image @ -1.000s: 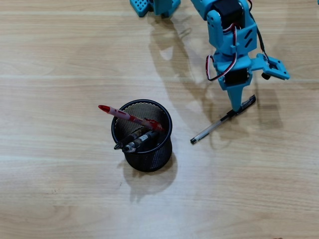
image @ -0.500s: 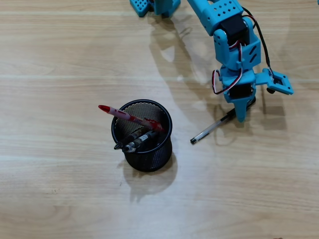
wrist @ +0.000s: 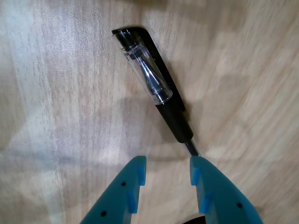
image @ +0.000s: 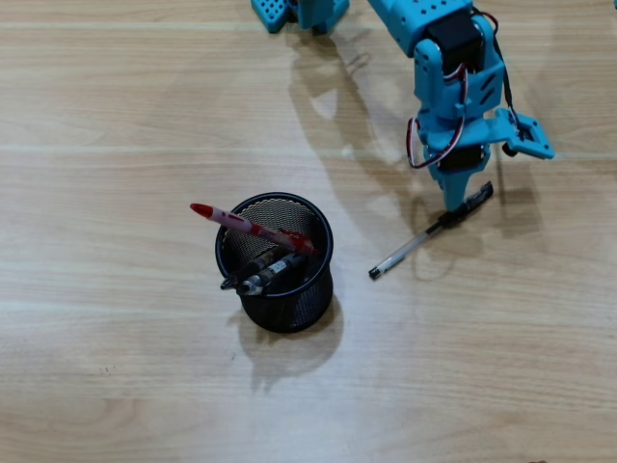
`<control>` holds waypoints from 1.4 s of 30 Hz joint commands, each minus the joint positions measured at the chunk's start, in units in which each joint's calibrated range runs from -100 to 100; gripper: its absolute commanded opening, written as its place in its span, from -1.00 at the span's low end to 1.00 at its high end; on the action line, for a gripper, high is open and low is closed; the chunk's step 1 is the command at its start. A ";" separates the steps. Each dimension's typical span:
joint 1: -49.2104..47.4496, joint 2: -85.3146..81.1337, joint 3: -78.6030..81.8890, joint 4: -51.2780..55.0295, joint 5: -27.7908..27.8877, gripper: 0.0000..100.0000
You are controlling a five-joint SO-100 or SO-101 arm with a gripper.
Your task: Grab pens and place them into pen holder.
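Observation:
One black-and-clear pen (image: 429, 234) lies slanted on the wooden table, right of the pen holder (image: 289, 307), a round black mesh cup. A red pen (image: 236, 222) and two dark pens (image: 258, 274) lean inside the cup. My blue gripper (image: 453, 201) points down over the lying pen's capped end. In the wrist view the gripper (wrist: 167, 163) is open, with bare wood between its fingers. The pen (wrist: 154, 88) runs from the upper left down to the right fingertip (wrist: 198, 165) and disappears behind it.
The arm's blue base (image: 299, 12) sits at the table's top edge. Pale wood table (image: 116, 367) stretches all round the cup.
The gripper dipped down and to the right over the pen, then came back up and left to about where it was. The pen on the table and the cup have not moved.

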 commanded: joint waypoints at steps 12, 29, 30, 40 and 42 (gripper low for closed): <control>0.34 -3.88 -1.77 -4.04 2.98 -0.76; 0.71 4.70 2.48 -8.23 2.46 -0.77; 0.71 4.70 3.21 -8.33 2.46 -0.77; 0.71 4.27 4.29 -8.23 1.04 -0.96; 0.71 4.27 4.11 -8.23 1.04 -0.96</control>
